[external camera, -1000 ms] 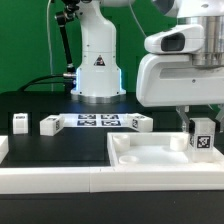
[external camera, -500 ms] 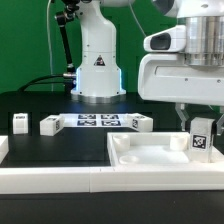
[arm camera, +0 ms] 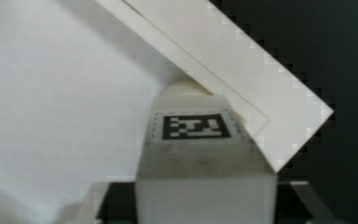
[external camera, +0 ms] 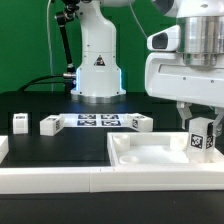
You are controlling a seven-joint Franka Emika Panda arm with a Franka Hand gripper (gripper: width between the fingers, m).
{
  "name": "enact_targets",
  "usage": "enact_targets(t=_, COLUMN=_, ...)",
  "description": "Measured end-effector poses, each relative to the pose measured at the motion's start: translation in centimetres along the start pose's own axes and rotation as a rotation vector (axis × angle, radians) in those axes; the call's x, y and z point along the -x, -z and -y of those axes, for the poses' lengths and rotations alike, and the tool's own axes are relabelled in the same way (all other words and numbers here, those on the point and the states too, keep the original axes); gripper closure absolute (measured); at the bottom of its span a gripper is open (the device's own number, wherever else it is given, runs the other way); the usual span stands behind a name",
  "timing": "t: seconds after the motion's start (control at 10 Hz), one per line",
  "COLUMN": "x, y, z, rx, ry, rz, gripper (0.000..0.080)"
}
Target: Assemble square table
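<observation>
The square table slab (external camera: 150,155) lies at the front, a white slab with a raised rim. My gripper (external camera: 201,128) is shut on a white tagged leg (external camera: 202,138) and holds it upright over the slab's corner at the exterior view's right. In the wrist view the leg (arm camera: 202,150) fills the middle between my fingers, with the slab (arm camera: 69,100) and its rim (arm camera: 247,70) behind it. Three other legs lie on the black surface: two at the exterior view's left (external camera: 19,122) (external camera: 48,124) and one near the middle (external camera: 138,122).
The marker board (external camera: 98,121) lies between the loose legs. The robot base (external camera: 97,65) stands behind it. A long white rail (external camera: 50,180) borders the front of the black surface.
My gripper with the leg has turned in place. The loose legs and the slab have not moved.
</observation>
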State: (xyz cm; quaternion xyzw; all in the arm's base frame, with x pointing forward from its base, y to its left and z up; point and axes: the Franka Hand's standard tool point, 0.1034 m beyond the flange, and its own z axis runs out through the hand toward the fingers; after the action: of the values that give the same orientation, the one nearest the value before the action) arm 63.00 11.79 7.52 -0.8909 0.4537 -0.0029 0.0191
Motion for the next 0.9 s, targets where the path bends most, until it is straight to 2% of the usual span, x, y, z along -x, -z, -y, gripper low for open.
enact_targets(t=0.5, x=-0.10, y=-0.01, z=-0.05, rx=-0.006, ry=-0.292, rz=0.010, gripper=0.0509)
enact_targets(t=0.9, x=0.12, y=-0.06, z=-0.22, rx=-0.056, ry=-0.686, rz=0.034, gripper=0.0509)
